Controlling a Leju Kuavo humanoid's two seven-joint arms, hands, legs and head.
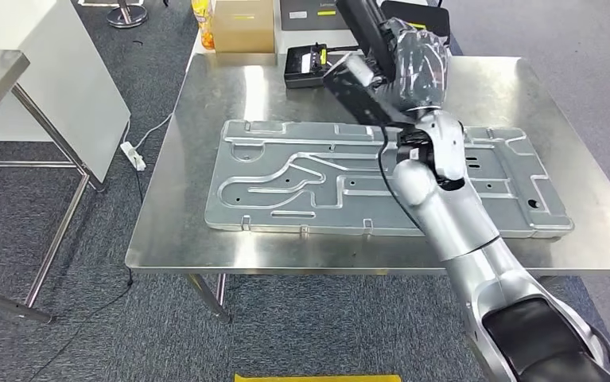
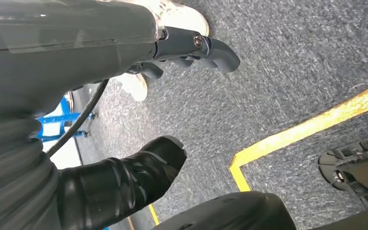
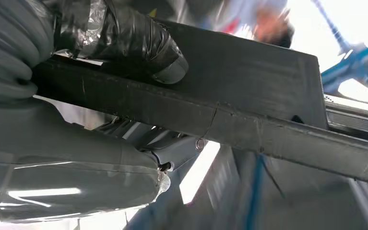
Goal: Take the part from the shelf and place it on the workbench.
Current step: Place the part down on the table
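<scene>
One part carried above the workbench

Right hand (image 1: 417, 68) grips the dark flat part (image 1: 357, 87), likely for setting down on the workbench (image 1: 166, 239); left hand (image 2: 124, 120) hangs with fingers apart, holding nothing.

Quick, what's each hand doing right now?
Left hand: open, holding nothing.
Right hand: holding the dark part above the workbench.

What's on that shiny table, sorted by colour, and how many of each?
Silver: 1, the stamped metal panel.
Black: 2, the tray-like part at the far edge, and the black part held above the table by the right hand.
Total: 3.
</scene>
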